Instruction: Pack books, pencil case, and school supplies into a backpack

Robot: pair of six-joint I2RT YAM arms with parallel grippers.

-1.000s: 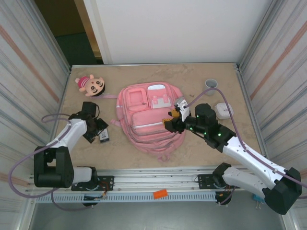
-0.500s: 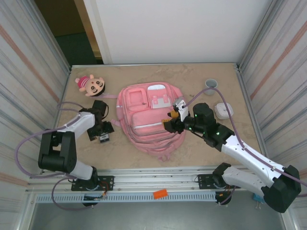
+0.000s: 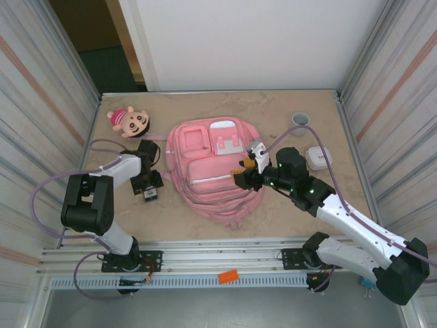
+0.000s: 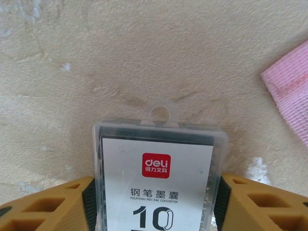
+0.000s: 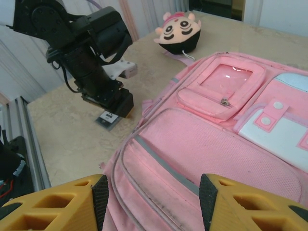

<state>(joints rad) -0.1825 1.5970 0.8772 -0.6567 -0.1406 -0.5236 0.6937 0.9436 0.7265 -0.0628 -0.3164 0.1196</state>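
left hand (image 3: pixel 149 189) is down on the surface (image 4: pixel 144 48) just left of the backpack (image 3: pixel 215 171), and from its wrist camera i see the supplies box (image 4: pixel 159 163), a small clear plastic case with a black-and-white card inside, sitting squarely between my two yellow fingers. the black pads meet both long sides of the box, so i read this hand as pinching it across its short width while it lies flat on the surface. its long axis runs straight out from the hand, and the end with the round hang tab points away from the wrist. in the top view that free end pokes out toward the near edge of the surface, with the long axis running roughly near to far. a pink strap (image 4: pixel 291 91) lies on the surface off to one side of the box, apart from it. right hand (image 5: pixel 153 185) is at the right side of the backpack, held well above its lower front pocket, fingers spread, and i see nothing pinched between them. the backpack lies flat, front side up, mid-surface.
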